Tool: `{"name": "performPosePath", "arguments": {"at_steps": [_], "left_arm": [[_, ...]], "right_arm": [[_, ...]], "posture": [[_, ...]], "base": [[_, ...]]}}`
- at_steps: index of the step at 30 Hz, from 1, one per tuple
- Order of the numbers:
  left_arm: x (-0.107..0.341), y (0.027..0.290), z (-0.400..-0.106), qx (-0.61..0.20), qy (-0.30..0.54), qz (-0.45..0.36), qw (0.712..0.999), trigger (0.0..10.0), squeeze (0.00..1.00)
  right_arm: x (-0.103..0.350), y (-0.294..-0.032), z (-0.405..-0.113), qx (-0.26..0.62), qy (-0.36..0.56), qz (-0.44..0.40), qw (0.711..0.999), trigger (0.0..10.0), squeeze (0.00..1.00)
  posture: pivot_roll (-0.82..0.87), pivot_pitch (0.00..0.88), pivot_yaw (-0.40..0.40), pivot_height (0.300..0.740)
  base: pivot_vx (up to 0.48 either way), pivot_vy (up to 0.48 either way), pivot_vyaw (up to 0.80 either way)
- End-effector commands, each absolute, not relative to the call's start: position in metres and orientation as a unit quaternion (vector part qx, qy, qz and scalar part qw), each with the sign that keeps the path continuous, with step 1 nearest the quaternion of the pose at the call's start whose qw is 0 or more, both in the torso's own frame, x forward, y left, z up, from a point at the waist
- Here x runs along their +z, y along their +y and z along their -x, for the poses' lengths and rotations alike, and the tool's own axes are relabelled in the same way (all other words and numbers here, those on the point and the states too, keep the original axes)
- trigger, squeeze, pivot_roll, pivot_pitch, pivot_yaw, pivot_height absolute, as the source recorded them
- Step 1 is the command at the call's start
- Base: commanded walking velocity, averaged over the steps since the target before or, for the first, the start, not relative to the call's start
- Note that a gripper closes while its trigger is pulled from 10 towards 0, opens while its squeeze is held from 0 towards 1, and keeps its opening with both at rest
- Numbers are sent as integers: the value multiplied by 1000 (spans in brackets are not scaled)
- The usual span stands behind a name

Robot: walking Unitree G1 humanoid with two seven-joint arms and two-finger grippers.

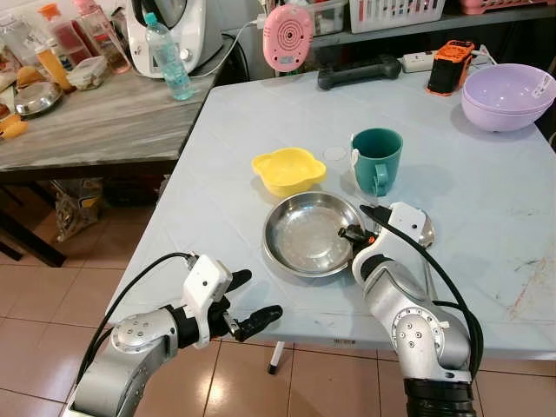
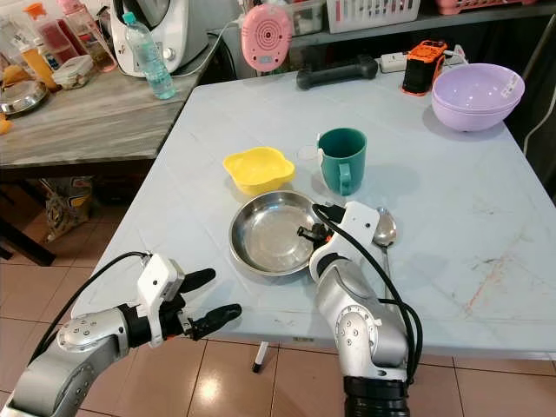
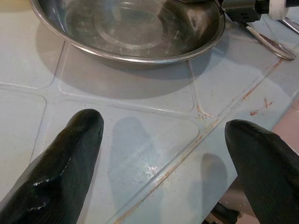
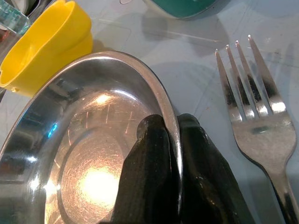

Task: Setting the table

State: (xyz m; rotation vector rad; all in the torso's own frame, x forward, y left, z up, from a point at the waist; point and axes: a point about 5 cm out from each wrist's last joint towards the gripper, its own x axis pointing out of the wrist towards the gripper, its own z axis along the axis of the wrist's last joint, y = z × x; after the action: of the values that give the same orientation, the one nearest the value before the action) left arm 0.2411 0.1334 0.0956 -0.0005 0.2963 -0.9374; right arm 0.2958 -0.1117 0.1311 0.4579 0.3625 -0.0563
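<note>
Plate [image 4: 93,154] rim between right gripper [image 4: 170,140] fingers

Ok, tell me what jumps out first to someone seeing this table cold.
The right gripper stands out at once, its jaws pinched on the rim of the steel plate near the front edge of the pale table. Behind the plate sit a yellow bowl and a teal mug, with a fork beside the plate. The left gripper hovers open over the table near its front edge.
</note>
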Motion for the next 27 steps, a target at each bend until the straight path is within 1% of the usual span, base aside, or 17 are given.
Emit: {"name": "performPosePath", "arguments": {"at_steps": [1,2,3,4,5,6,7,21,27], "left_arm": [[96,138,-241,-446,144,-7,883,10000,0],[96,138,-241,-446,145,-7,883,10000,0],[96,138,-241,-446,145,-7,883,10000,0],[96,138,-241,-446,145,-8,883,10000,0],[96,138,-241,-446,145,-8,883,10000,0],[96,138,-241,-446,145,-8,883,10000,0],[96,138,-241,-446,145,-8,883,10000,0],[97,137,-242,-446,144,-8,883,10000,0],[90,134,-246,-447,148,-9,882,10000,0]], "right_arm": [[99,-89,-279,-30,256,-244,935,1490,0],[99,-89,-279,-30,256,-242,935,4392,0],[99,-89,-279,-30,256,-242,935,4392,0],[99,-89,-279,-30,256,-242,935,6000,0],[99,-89,-279,-30,257,-242,935,8471,0],[99,-89,-279,-30,257,-242,935,8471,0],[99,-89,-280,-30,257,-240,936,10000,0],[99,-89,-280,-29,257,-239,936,10000,0],[98,-89,-279,-29,257,-239,936,10000,0]], "posture": [[-93,105,212,740],[-93,105,212,740],[-93,105,212,740],[-94,103,211,740],[-94,103,211,740],[-94,103,211,740],[-93,102,211,740],[-94,101,214,740],[-98,98,218,740]], "base": [[0,0,0],[0,0,0],[0,0,0],[0,0,0],[0,0,0],[0,0,0],[0,0,0],[0,0,0],[0,0,0]]}}
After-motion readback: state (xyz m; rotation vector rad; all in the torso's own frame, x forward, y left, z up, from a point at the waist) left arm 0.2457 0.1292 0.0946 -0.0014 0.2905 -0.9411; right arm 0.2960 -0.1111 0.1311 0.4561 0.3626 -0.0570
